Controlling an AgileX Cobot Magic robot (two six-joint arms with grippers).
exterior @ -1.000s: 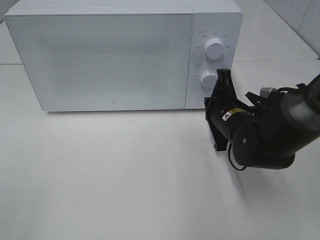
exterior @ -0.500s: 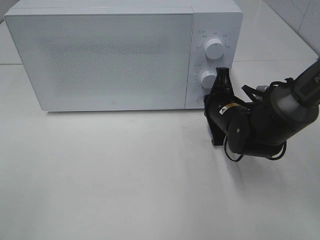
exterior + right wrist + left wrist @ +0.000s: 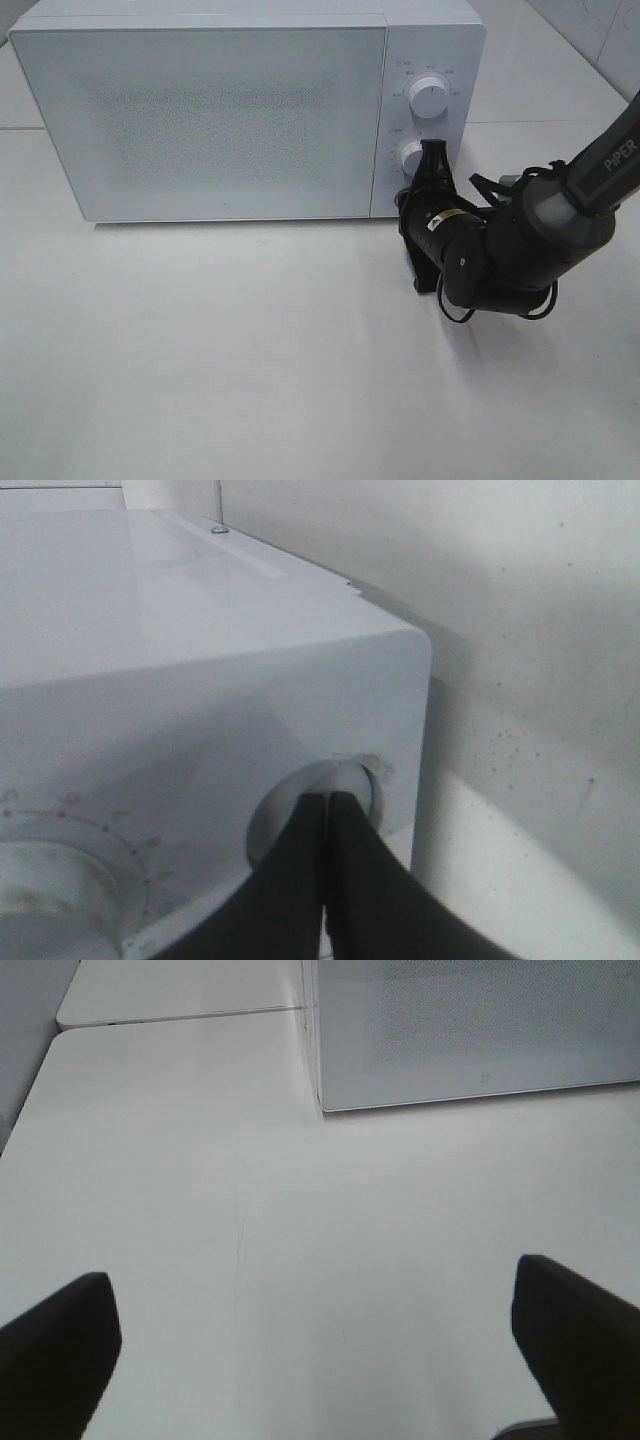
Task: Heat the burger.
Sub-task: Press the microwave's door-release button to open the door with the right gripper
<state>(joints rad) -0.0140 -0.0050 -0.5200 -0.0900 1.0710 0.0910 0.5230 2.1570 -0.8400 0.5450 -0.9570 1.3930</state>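
- Burger: you won't find it in any view, so where it lies relative to either pincer can't be told.
- A white microwave stands at the back of the white table. Its door is shut, and the frosted, speckled panel shows nothing behind it.
- The control panel is to the right of the door, with an upper knob directly above a lower knob.
- Right pincer: it reaches in from the right, low on the control panel and just under the lower knob. In the high view its black body hides the bottom of the panel.
- The right wrist view gives you the detail. The right pincer's fingers are pressed together with nothing between them. Their tips sit inside a round recessed button near the microwave's front corner.
- Whether the tips actually press the button you can't tell, only that they are in the recess.
- Part of a knob with tick marks shows just beside that button in the same view.
- The right arm is bent, comes in from the right edge, and has "PiPER" lettering on one link.
- Left pincer: only the left wrist view shows it. Its jaws are spread wide, with the dark fingers at the frame's sides and only bare table between them.
- The left pincer is over the table in front of the microwave's left front corner, well apart from it and gripping nothing.
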